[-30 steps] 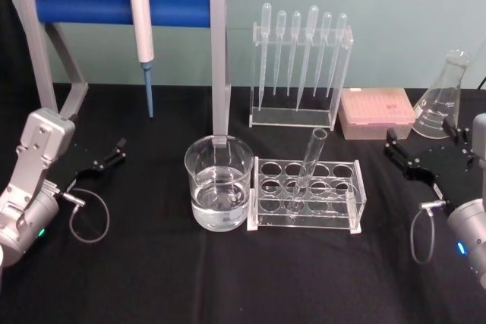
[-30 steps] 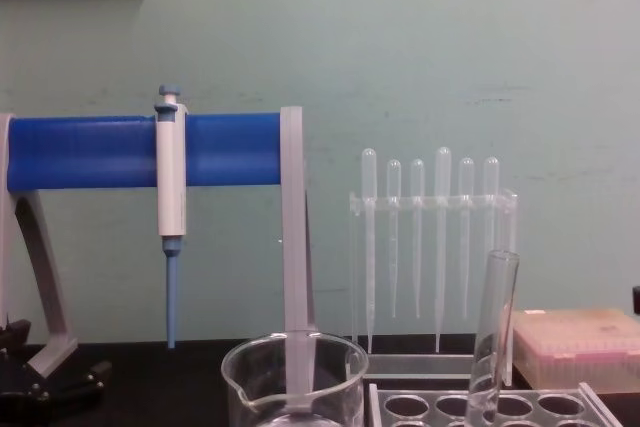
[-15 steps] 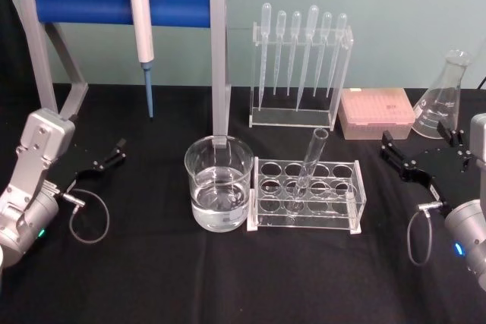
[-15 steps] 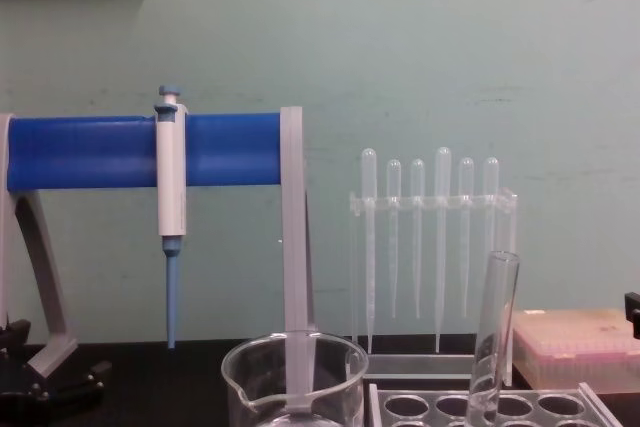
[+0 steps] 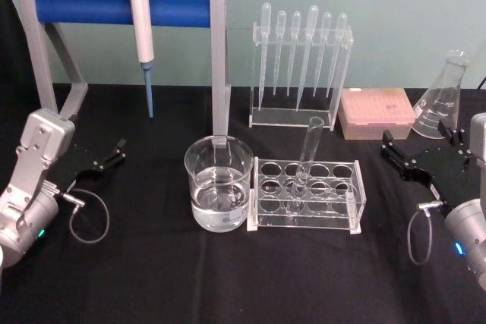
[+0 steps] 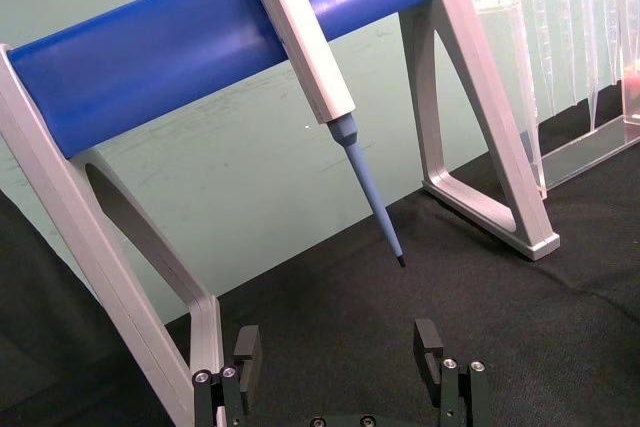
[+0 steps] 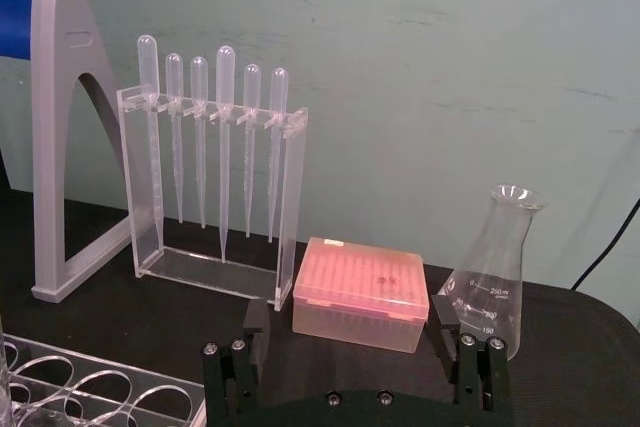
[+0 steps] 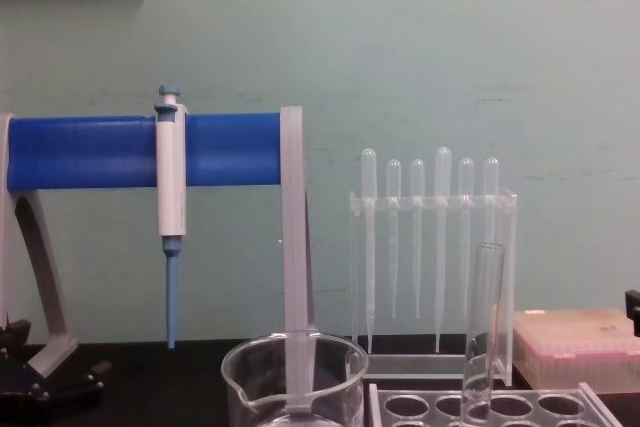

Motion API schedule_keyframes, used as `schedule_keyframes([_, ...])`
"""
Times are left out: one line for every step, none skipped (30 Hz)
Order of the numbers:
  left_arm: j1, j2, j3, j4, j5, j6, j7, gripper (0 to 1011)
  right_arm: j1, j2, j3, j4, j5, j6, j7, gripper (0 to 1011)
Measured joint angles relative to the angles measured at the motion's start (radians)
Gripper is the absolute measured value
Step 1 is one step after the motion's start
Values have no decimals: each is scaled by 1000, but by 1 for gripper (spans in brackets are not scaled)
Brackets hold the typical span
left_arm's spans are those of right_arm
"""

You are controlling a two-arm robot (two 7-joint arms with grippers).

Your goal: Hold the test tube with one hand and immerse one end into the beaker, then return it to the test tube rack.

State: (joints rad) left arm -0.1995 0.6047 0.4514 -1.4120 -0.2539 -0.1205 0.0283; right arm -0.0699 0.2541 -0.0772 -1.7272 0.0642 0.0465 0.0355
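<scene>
With the test tube [image 5: 304, 160] standing in the rack [image 5: 307, 195] at frame centre, the open right hand [image 5: 416, 158] should close on its upper half, clear of the beaker [image 5: 219, 182]; the left hand [image 5: 97, 161] idles open.

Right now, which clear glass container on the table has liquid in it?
The beaker, left of the tube rack; the flask and test tube look empty.

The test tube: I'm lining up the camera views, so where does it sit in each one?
Head view: the test tube stands in the clear rack, right of the beaker.
Chest view: test tube at lower right.
Left wrist view: not in it.
Right wrist view: just a sliver at the lower left edge.
Shared landmark: the pipette stand behind it.
</scene>
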Motion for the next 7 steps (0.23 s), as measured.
schedule_keyframes([0,0,0,0,0,0,0,1000,0,0,0,0,0,0,0,1002])
schedule_keyframes([0,0,0,0,0,0,0,1000,0,0,0,0,0,0,0,1002])
schedule_keyframes([0,0,0,0,0,0,0,1000,0,0,0,0,0,0,0,1002])
schedule_keyframes([0,0,0,0,0,0,0,1000,0,0,0,0,0,0,0,1002])
schedule_keyframes([0,0,0,0,0,0,0,1000,0,0,0,0,0,0,0,1002])
schedule_keyframes([0,0,0,0,0,0,0,1000,0,0,0,0,-1,-1,-1,1002])
schedule_keyframes([0,0,0,0,0,0,0,1000,0,1,0,0,-1,-1,-1,1002])
